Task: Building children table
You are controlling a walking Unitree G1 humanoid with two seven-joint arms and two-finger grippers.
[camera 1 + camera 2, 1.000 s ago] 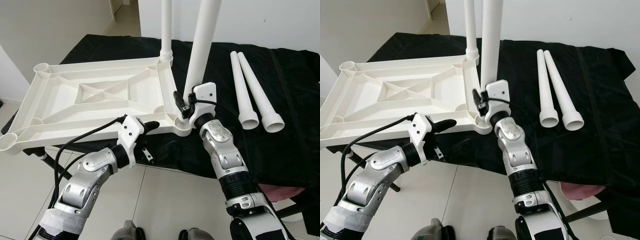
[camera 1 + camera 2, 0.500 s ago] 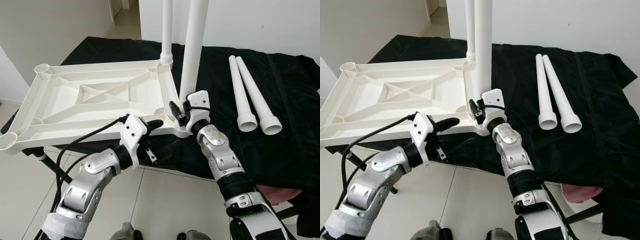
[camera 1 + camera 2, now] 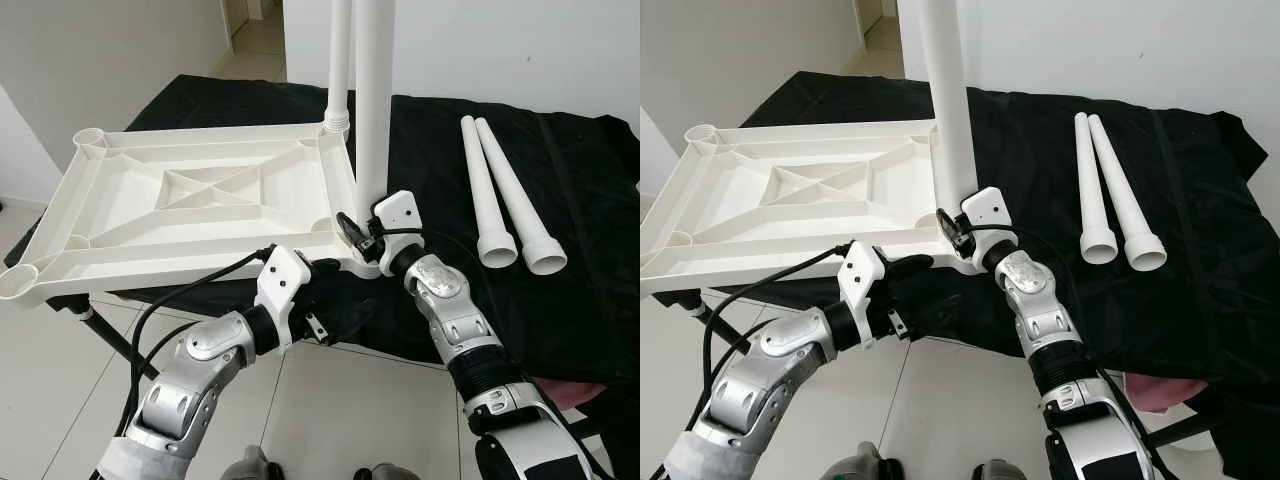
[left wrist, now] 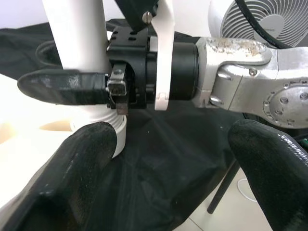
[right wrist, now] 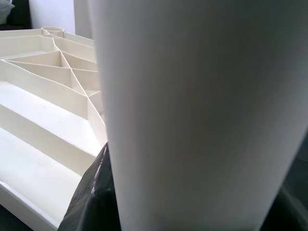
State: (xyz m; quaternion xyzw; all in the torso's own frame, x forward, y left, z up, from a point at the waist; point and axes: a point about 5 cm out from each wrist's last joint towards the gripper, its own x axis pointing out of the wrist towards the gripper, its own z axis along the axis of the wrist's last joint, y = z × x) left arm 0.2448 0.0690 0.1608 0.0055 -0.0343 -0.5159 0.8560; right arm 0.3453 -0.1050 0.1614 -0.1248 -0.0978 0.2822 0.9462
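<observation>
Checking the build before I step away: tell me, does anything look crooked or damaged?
Nothing stands out. One fitted leg stands upright in the tabletop, the right gripper still holds another at the near corner, two spare legs lie side by side.

Two arms of brushed silver metal with rounded, jointed segments are seen. A black ribbed collar is fitted on the right forearm (image 3: 480,366), with a white shell below it. A white angular bracket is mounted on each wrist. A thick black cable (image 3: 165,305) is looped from the left bracket along the left arm. The left gripper (image 3: 322,270) and right gripper (image 3: 352,228) are made of long black fingers (image 4: 62,86). Small screws are set in a metal block on the right gripper's base (image 4: 117,89).
</observation>
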